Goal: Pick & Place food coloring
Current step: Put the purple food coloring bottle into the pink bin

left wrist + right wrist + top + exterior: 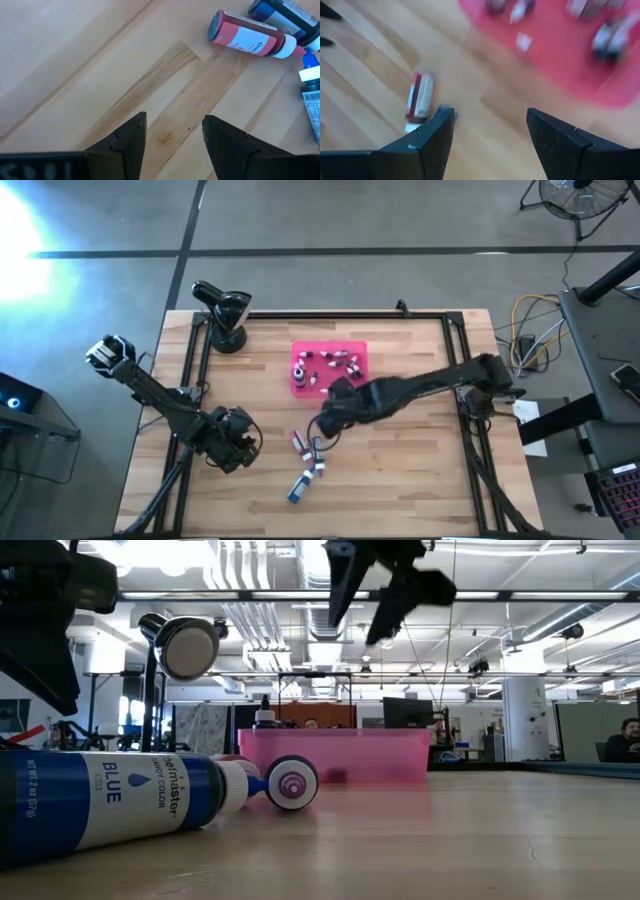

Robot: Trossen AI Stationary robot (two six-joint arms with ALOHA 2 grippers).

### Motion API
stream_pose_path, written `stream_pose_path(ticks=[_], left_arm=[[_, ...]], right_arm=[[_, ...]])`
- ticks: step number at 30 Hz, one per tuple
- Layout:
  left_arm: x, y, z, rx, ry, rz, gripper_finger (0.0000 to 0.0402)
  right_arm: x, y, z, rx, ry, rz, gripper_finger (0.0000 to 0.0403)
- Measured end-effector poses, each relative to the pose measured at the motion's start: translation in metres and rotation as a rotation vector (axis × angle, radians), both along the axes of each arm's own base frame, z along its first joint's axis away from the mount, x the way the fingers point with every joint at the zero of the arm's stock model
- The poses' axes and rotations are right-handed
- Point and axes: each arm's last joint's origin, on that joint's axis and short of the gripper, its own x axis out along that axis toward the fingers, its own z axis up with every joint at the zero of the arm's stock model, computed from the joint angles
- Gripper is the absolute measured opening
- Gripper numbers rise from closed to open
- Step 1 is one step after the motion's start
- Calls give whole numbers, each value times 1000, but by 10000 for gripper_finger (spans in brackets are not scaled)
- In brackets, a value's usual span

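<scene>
While the left tool [232, 442] waits with its fingers spread and empty over bare worktop [400, 480], well to the left of the pink tray [297, 387] and nearer the front edge, the loose food coloring bottles [308, 447] lie on their sides between it and the tray's front. One more blue bottle [300, 488] lies nearer the front edge. In the left wrist view a red bottle [247, 40] with a white cap rests beside a dark one [285, 12]. Several bottles [335, 362] already sit inside the tray. The right tool [328, 423] hangs just in front of the tray, fingers apart and holding nothing; a red bottle [420, 97] lies on the wood below it.

These bottles look light, stiff plastic, smooth and round, so they would likely roll or squirt sideways if pinched off-centre. A grasp across the middle of the body, square to its length, seems safest; the tapered cap offers little hold.

In the low view the near blue bottle's label [105, 785] reads "BLUE" and partly "…master", with "CANDY COLOR" beneath. Other labels are too small to read.
</scene>
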Motion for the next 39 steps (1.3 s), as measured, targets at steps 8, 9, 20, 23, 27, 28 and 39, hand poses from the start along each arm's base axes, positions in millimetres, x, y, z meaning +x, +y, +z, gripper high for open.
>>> stream_pose_path(ticks=[8,9,20,23,27,28,39], left_arm=[[1,-1,0,15,-5,-41,170],[1,-1,1,18,-6,-49,170],[4,-3,2,-1,-35,-55,170],[4,-3,2,-3,-38,-55,170],[4,-3,2,-7,-35,-56,170],[4,-3,2,-7,-35,-57,170],[4,-3,2,-5,-31,-65,170]], right_arm=[[22,45,-55,158,111,-2,228],[24,50,-57,164,112,8,226],[56,76,-86,359,87,-115,203],[66,80,-96,377,106,-135,195],[77,88,-102,415,128,-131,184],[79,89,-105,419,140,-131,181],[79,91,-124,362,268,-176,170]])
